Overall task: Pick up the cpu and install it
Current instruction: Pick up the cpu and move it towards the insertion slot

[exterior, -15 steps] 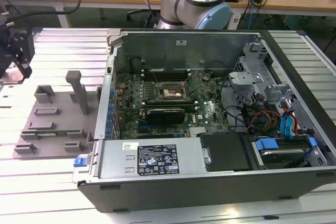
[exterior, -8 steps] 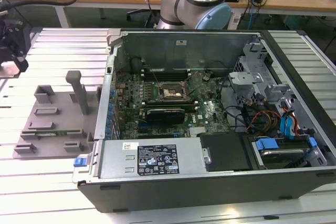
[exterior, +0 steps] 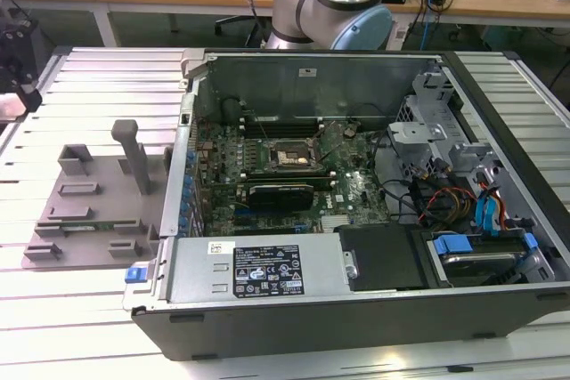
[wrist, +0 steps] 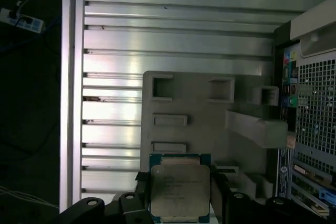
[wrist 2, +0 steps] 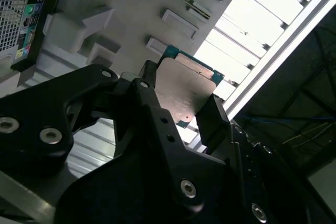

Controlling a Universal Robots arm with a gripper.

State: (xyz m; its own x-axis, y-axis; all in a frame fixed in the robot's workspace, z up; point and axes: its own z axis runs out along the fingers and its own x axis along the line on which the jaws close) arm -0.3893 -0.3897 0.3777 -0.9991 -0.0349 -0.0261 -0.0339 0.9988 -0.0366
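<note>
In both wrist views the gripper [wrist 2: 182, 93] is closed on the cpu [wrist 2: 191, 80], one black finger [wrist 2: 148, 85] against each of two opposite edges, holding the chip metal top outward over the edge of the grey tray [wrist: 210, 124] on the slatted table [wrist: 178, 40] beside the open case [exterior: 356, 220].

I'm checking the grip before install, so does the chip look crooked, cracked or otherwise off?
Nothing stands out. In both wrist views the chip sits square between the fingers of the gripper, near the grey tray, with no dent or crack showing on its metal top.
</note>
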